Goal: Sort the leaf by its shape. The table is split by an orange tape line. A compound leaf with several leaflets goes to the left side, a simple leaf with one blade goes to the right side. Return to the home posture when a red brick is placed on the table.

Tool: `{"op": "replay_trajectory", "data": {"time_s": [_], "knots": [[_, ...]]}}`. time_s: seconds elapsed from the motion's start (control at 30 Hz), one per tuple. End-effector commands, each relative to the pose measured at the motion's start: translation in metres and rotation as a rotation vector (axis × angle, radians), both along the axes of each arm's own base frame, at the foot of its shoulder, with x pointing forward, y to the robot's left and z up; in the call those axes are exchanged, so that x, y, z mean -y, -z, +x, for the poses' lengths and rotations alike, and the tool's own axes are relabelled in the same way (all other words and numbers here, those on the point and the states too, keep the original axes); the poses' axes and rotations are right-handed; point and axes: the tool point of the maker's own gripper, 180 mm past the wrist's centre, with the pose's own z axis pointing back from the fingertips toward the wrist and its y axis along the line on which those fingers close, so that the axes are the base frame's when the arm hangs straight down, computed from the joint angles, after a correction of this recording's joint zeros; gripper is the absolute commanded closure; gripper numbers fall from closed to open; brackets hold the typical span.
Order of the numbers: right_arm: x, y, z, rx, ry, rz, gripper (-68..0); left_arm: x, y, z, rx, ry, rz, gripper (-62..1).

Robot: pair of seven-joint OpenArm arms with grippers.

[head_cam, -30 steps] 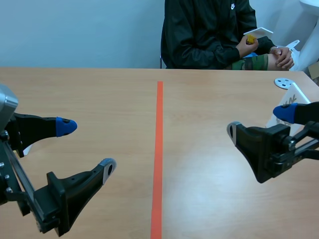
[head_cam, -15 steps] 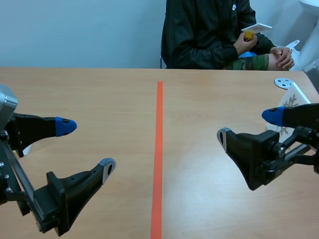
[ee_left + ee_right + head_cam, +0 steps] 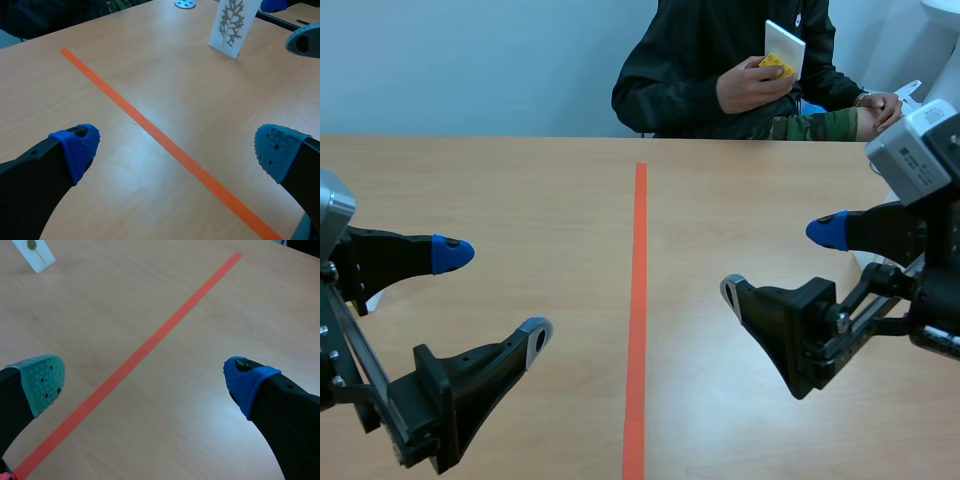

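The left claw hangs low over the pale wooden surface, left of the orange tape line. Its blue-padded fingers are spread wide with nothing between them. The right claw hangs right of the tape line, likewise spread wide and empty.

Seen from the left wrist, beyond the tape line on its right side, an upright white card printed with a branching grey leaf stands on the surface. A round blue-grey disc lies farther from the tape line than that card. Seen from the right wrist, beyond the tape line on its left side, a small white card printed with a single rounded leaf stands on the surface.

At the far end of the tape line sits a person in a black jacket. One raised hand holds a flat white card and a small yellow thing.

The step in hand looks like waiting. No loose leaf lies within reach of either claw, and no red brick is on the surface. The yellow thing may be the next leaf to sort, but its shape cannot be told while it is in the hand. The next move calls for a leaf to be set down, for judging whether it has one blade or several leaflets, and then for a grasp by the nearer claw.

No brand, label or writing can be read, and the two standing cards carry only leaf pictures.
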Motion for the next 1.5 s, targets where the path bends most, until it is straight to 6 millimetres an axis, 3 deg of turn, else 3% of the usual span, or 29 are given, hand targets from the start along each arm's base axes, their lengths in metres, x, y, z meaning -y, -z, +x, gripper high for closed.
{"op": "replay_trajectory", "data": {"time_s": [0.0,1.47], "knots": [[0.0011,-0.0057,0.0033,0.022,0.004,0.008,-67.9,0.0011,-0.0062,0.0018,0.018,0.001,-0.021,-62.3],[0.0034,-0.0034,0.0041,0.025,0.011,-0.016,-67.9,0.0005,0.0028,-0.0005,0.002,0.014,0.034,-62.3]]}}
